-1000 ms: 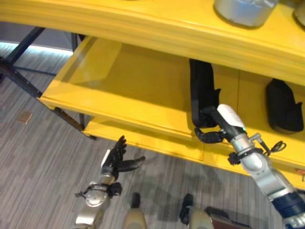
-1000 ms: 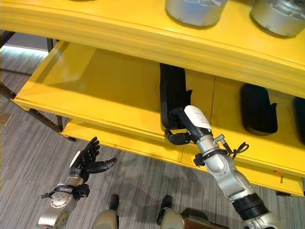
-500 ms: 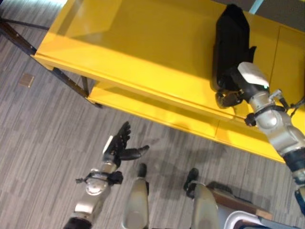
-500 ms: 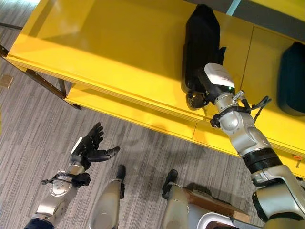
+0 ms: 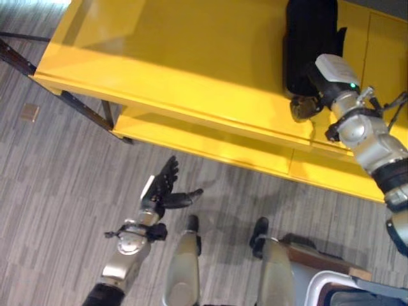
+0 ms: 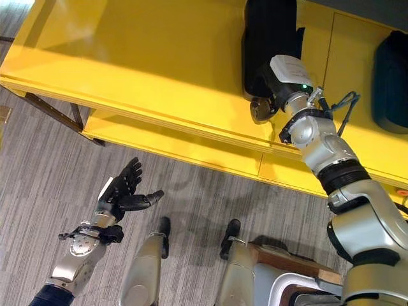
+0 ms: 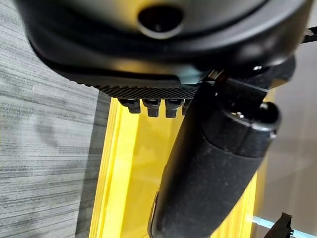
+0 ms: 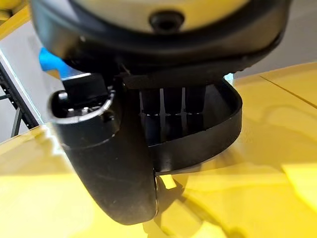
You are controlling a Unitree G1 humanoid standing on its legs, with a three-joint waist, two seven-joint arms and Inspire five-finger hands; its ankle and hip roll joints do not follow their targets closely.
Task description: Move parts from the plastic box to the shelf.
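Right robot hand on a black part at the yellow shelf

Right robot hand [image 6: 266,102] clamped on the near end of the black part [image 6: 270,38], fingers curled inside its rim, part lying on the yellow shelf [image 6: 146,70]. A 2nd black part [image 6: 390,57] further right. Left robot hand [image 6: 124,191] spread, holding nothing, low over the grey floor [image 6: 38,166].

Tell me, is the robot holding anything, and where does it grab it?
Yes. The right hand grips the black part on the shelf by its near end. The left hand is open, holding nothing.
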